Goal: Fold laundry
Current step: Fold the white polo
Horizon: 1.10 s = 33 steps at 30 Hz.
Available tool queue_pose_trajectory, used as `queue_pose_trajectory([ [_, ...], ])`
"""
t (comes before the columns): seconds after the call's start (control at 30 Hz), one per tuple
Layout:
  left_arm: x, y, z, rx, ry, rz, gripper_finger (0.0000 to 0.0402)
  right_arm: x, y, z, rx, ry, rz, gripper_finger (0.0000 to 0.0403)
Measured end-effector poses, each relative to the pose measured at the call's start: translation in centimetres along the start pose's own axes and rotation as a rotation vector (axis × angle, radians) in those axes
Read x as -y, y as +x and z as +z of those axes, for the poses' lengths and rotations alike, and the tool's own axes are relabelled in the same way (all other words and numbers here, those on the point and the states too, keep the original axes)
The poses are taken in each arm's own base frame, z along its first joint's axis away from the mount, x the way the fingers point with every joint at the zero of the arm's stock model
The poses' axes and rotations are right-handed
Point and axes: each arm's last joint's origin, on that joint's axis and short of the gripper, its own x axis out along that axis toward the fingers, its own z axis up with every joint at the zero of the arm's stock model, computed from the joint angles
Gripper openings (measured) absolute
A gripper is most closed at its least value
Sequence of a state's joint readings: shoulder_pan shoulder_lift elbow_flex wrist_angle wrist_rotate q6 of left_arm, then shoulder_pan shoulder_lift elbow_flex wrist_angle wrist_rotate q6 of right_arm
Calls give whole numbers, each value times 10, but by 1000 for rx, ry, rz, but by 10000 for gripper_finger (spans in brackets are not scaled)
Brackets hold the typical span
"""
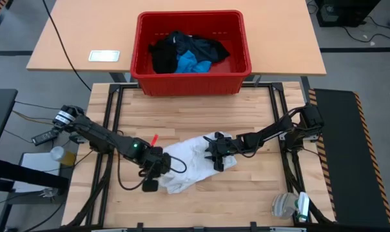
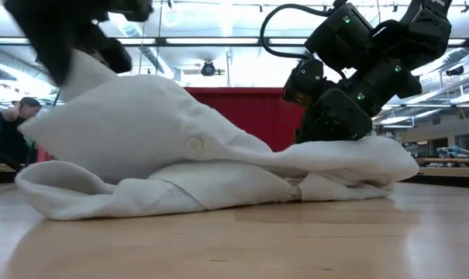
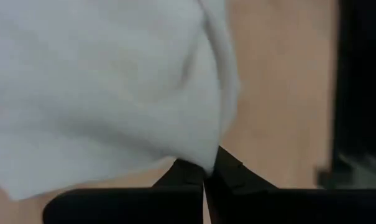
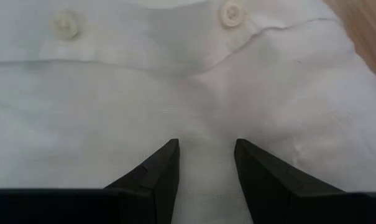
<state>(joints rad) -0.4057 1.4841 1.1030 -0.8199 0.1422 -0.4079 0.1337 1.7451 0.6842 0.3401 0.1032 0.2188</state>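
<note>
The left gripper (image 3: pixel 205 177) is pinching shut on an edge of the white shirt (image 1: pixel 188 164), its two dark fingertips meeting with a fold of cloth caught between them. In the low view that side of the shirt is rising into a peak under the dark arm, so the grip seems meant to raise one flap for folding over. The right gripper (image 4: pixel 206 162) is pressing down on the shirt's other side, its fingers (image 4: pixel 160 171) standing partly apart with flat cloth between them, near two buttons (image 4: pixel 232 14) on the placket; it is not clear that it is gripping anything, and it looks to be pinning the garment so that it is not sliding while the other side is being drawn up.

The shirt is lying crumpled on the wooden table (image 1: pixel 246 193), near the middle of its front half, between the two arms. Beyond the far edge, on a second desk, the red crate (image 1: pixel 240 71) is holding the remaining laundry: black garments (image 1: pixel 172 51) and a bright blue piece (image 1: pixel 189 63), waiting their turn. A small red object (image 1: pixel 155 138) is attached to the left arm.
</note>
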Motion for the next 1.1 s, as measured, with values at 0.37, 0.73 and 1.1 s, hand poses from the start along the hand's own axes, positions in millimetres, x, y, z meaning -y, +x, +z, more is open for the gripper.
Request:
queue_pose_trajectory([
  [0.37, 5, 26, -34, -172, 169, -21, 4, 1, 0, -3, -33, 15, -12, 164],
  [0.73, 11, 26, -25, -87, 64, -63, 71, 1, 0, -4, -38, 40, -14, 164],
  [1.1, 12, 31, -13, -9, -23, -118, 166, 1, 0, -3, -26, 42, -10, 164],
])
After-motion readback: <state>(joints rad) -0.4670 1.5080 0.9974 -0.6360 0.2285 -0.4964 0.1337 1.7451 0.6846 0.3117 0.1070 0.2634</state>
